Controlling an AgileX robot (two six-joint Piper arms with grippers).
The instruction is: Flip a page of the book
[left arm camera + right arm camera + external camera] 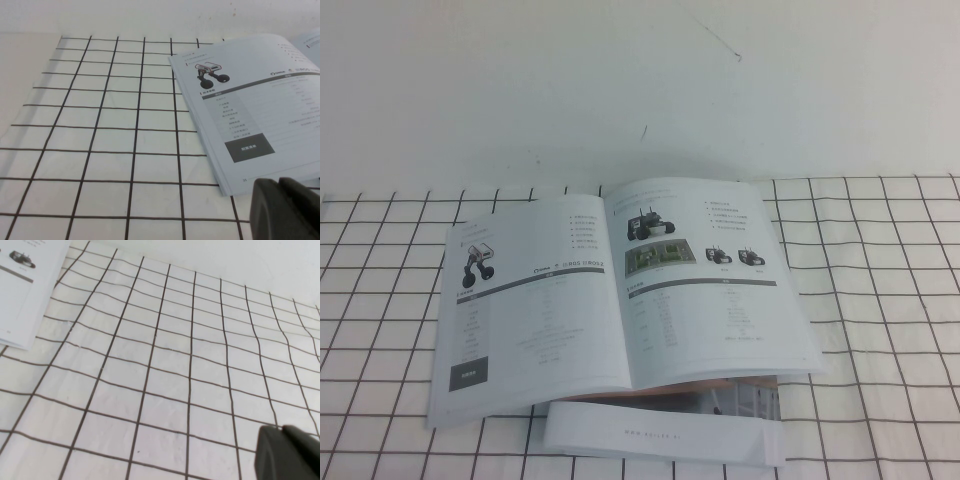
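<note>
Centre of the gridded cloth [880,300] on the surface: the book [620,290] lies open, spine running away from the robot, both leaves lying nearly flat. Left leaf shows a wheeled robot and a dark box near its lower corner; the page [710,280] on the right shows wheeled robots above a dark-barred table. A booklet with a photo and a white band on its cover pokes out from under the near edge of the book.

Neither arm shows in the high view. Left gripper [285,210] appears only as a dark edge in its own wrist view, near the book's near-left corner, above the cloth, not touching; its jaws are together. Right gripper [287,452] hovers over bare cloth, well to the right of the book, jaws pressed together, holding nothing.

Progress, my read: no leaf is lifted or curled and no gripper is in contact. Can't say from this alone whether a turn is finished or not begun. If not begun, everything's left: reach the page's outer edge, lift, sweep across the spine.
</note>
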